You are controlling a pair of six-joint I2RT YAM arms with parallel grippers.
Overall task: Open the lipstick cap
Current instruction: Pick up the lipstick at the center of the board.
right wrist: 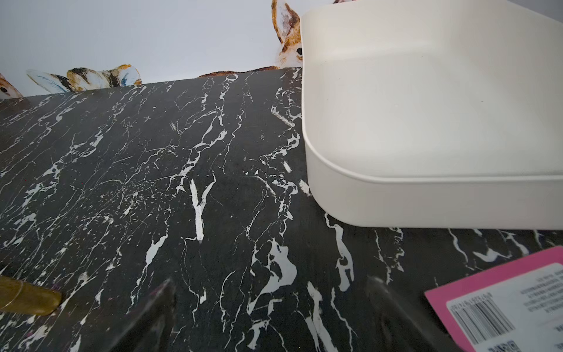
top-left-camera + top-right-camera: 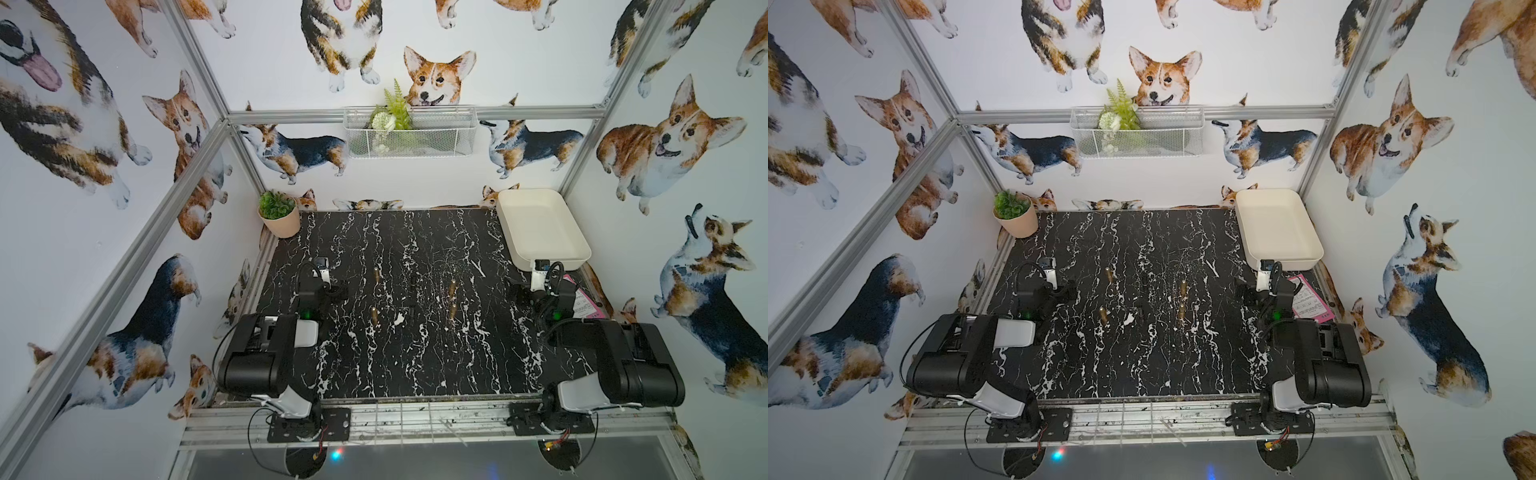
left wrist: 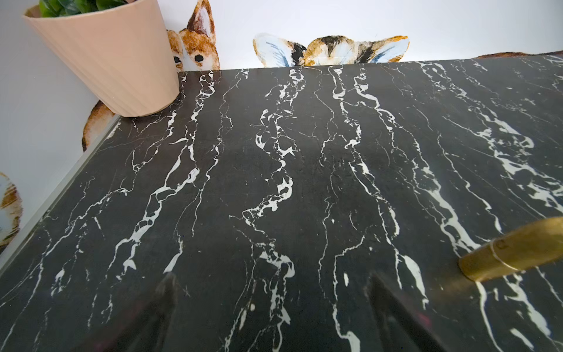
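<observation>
Four gold lipsticks [image 2: 374,316] sit on the counter [image 2: 415,357]. The left hand [image 3: 271,283] and right hand [image 1: 271,283] flank the lipsticks, both spread wide and empty.

Blurred left fingers [image 3: 149,323], gold lipstick [image 3: 515,248] cropped

The lipstick [image 3: 511,253] looks brassy metal, the tabletop [image 3: 304,183] matt marble, the tray [image 1: 426,201] smooth plastic.

Set high over the near edge in both top views, looking steeply down across the whole marble table [image 2: 415,365] from well back. Mounted low and close on each wrist, facing the far wall. Left wrist: plant pot [image 3: 115,67] upper left, gold lipstick [image 3: 511,250] at right edge. Right wrist: white tray [image 1: 426,122] upper right. All shared with the top views.
</observation>
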